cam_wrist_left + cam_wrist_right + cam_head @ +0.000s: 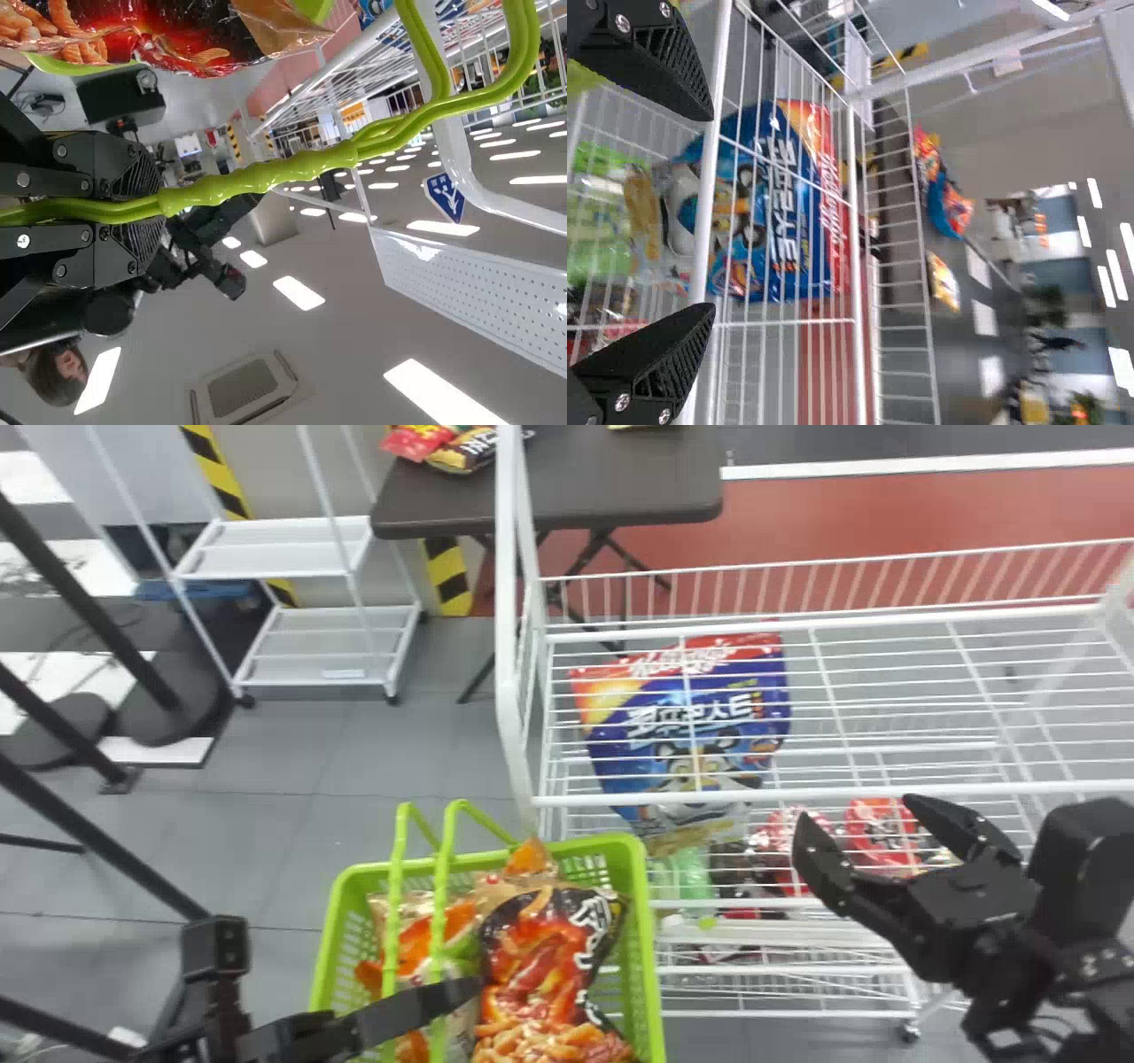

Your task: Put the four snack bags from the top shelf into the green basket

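My left gripper [447, 999] is at the lower left in the head view; in the left wrist view the left gripper [149, 209] is shut on the green handles [266, 175]. The green basket [654, 957] stands in front of the shelf's left end. Inside lie a black and red snack bag [540, 957] and an orange and clear bag [421, 934]. My right gripper [858, 815] is open above the shelf's front rail, right of the basket. From the right wrist view, the right gripper [709, 211] has nothing between its fingers. Behind wires is a blue and red bag [775, 199].
The white wire shelf [886, 790] has a raised left end post [509, 646]. Red packages [881, 828] and a green item [689, 877] show through its wires lower down. Behind it stand a dark table [620, 487] with bags and a white rack [328, 646].
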Available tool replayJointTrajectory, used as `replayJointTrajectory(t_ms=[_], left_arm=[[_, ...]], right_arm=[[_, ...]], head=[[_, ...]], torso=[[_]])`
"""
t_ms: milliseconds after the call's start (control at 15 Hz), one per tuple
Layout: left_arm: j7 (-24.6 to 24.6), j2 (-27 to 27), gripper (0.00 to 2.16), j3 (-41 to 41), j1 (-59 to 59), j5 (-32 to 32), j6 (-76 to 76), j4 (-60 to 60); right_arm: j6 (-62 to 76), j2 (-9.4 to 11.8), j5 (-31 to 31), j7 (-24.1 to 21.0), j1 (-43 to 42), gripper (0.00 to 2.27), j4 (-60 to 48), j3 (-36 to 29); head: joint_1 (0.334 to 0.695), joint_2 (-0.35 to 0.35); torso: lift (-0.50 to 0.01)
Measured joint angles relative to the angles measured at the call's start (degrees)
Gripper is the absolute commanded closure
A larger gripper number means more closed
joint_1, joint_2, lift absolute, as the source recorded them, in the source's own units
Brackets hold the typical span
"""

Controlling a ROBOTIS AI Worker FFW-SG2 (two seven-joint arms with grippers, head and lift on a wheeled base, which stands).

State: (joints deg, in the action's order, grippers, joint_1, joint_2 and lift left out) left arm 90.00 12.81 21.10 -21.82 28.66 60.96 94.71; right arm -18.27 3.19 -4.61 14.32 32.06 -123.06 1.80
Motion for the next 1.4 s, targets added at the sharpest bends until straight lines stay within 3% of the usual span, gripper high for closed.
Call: replayJointTrajectory(t_ms=[267,867,1400], left_arm=[[0.0,-0.2,2.15,0.5,-1.2,0.0,0.0,0.4],[0.0,-2.7,2.15,2.8,-4.9,-0.6,-0.2,4.0],[0.0,-5.9,2.15,3.1,-6.7,-3.0,0.6,7.8]], right_arm=[[13.1,-2.9,2.4,0.3,4.3,0.04,5.1,-2.6],[19.4,-3.1,3.5,1.8,6.2,0.04,7.4,-3.4],[24.7,-3.1,3.2,3.4,7.0,0.05,9.7,-5.6]], head=[[0.695,0.045],[0.695,0.042],[0.695,-0.021]], torso=[[0.0],[0.0],[0.0]])
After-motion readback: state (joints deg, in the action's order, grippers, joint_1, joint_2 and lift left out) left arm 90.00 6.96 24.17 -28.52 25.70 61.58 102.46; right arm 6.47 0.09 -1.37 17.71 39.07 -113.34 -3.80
